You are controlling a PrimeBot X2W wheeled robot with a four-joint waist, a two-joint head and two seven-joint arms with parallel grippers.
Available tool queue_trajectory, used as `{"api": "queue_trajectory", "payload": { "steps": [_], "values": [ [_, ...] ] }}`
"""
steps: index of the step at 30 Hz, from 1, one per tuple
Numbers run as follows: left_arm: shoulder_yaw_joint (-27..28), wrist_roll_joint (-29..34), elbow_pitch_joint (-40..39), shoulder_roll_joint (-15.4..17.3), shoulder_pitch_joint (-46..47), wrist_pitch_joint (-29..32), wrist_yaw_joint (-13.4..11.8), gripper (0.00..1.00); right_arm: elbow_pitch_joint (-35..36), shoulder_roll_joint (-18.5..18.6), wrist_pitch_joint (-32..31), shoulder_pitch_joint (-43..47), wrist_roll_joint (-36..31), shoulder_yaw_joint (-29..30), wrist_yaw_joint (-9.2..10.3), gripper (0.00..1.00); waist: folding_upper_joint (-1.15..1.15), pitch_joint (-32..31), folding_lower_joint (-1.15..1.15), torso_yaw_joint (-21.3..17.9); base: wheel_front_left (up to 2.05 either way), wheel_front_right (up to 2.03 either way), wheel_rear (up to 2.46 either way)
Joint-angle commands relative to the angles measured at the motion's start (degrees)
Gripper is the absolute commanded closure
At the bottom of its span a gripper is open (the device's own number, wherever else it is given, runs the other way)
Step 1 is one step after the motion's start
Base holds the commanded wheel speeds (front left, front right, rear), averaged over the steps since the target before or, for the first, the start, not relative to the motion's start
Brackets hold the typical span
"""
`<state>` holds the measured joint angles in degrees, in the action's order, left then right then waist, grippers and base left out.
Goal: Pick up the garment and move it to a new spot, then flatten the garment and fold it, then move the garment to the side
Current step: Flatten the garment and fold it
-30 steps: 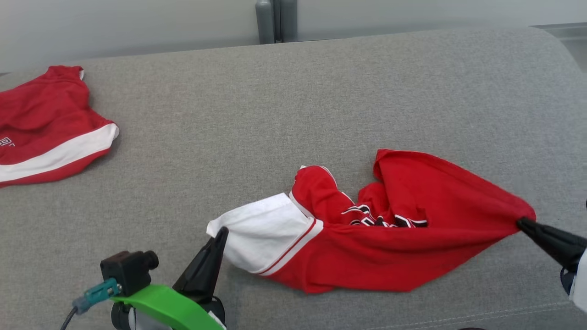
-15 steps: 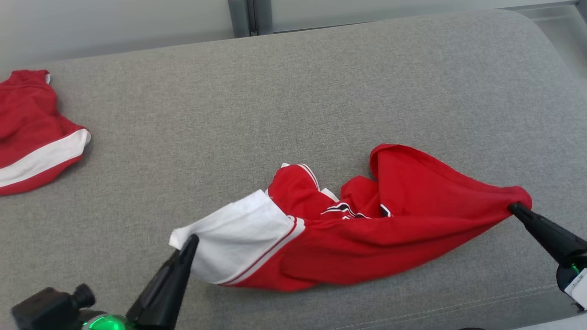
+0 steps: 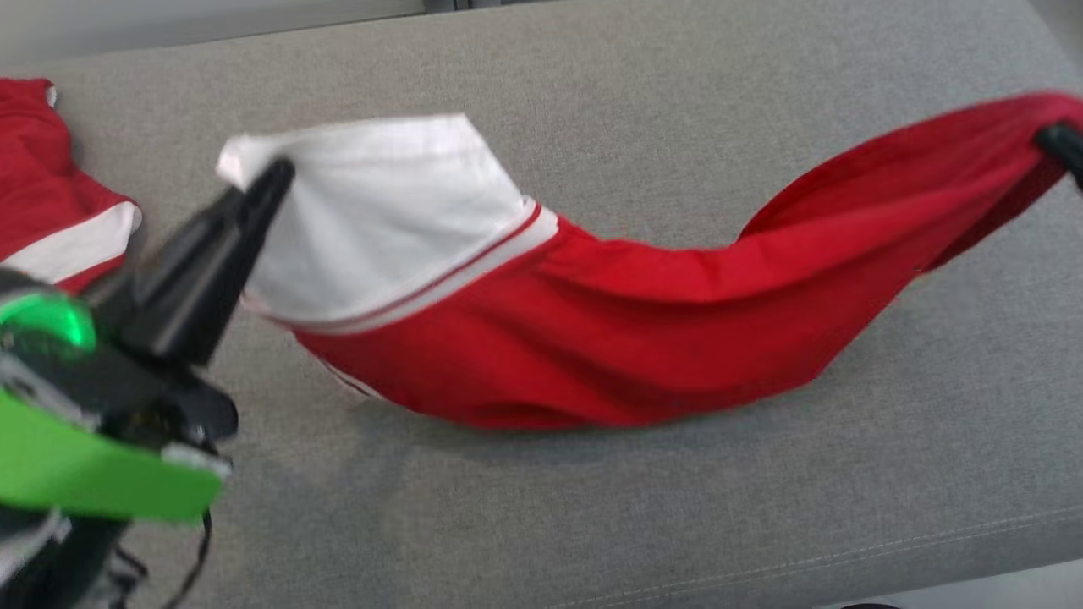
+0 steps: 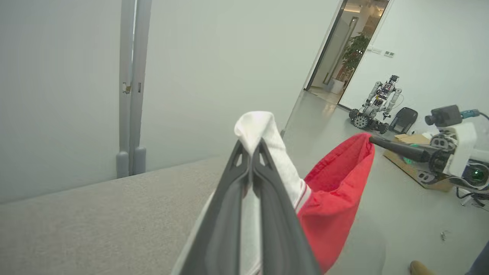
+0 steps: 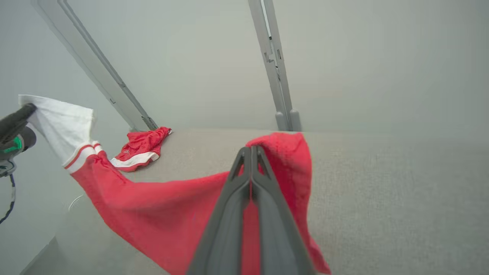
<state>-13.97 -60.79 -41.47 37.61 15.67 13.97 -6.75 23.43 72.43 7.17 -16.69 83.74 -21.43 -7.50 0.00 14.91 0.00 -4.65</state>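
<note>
In my head view, the garment, red with a white end, hangs in a sagging band across the middle of the frame, held up at both ends. My left gripper is at the upper left, its fingers closed on the white corner. My right gripper is at the upper right edge, its fingers pinched on the red corner. The lowest part of the sag, at lower centre, is close to the grey cushion; I cannot tell whether it touches. A second garment, red with a white stripe, lies on the cushion at the left edge, apart from the first.

In the left wrist view, the two dark fingers meet at the centre with white cloth poking out above their tips. Red cloth drapes to the right, toward the other gripper. In the right wrist view, the fingers meet at the centre over a red fold, and the cloth runs left up to the white end.
</note>
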Motion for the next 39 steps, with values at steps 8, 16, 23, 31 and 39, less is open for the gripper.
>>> {"api": "queue_trajectory", "payload": {
  "steps": [8, 16, 23, 31, 39],
  "values": [
    [-6.04, 4.20, 34.08, -8.05, 44.62, 7.14, 3.81, 1.00, -23.79, -22.72, -17.06, -42.36, -14.20, -1.67, 0.01, 1.00, 0.00, 15.62, 0.00, 5.38, 0.00, 0.00, 0.00],
    [-10.65, 21.27, 64.86, -15.87, 71.89, -13.75, 10.37, 1.00, -59.34, -54.22, -4.63, -75.63, -43.02, 5.15, 0.01, 1.00, 0.00, 18.49, 0.00, 5.83, 0.00, 0.00, 0.00],
    [-11.57, 27.78, 75.34, -18.99, 80.92, -28.83, 13.33, 1.00, -69.17, -61.20, 3.99, -81.10, -50.24, 7.37, 0.02, 1.00, 0.00, 19.97, 0.00, 4.54, 0.00, 0.00, 0.00],
    [-16.04, 26.83, 61.31, -14.79, 62.38, -29.09, 14.19, 1.00, -62.87, -56.89, 4.68, -62.33, -41.54, -1.88, 0.01, 1.00, 0.00, 19.39, 0.00, 3.15, 0.00, 0.00, 0.00],
    [-14.54, 25.35, 47.59, -9.40, 33.91, -29.10, 14.23, 1.00, -49.09, -47.41, 5.35, -37.53, -31.07, -12.26, 0.01, 1.00, 0.00, 14.18, 0.00, 2.13, 0.00, 0.00, 0.00]
  ]
}}
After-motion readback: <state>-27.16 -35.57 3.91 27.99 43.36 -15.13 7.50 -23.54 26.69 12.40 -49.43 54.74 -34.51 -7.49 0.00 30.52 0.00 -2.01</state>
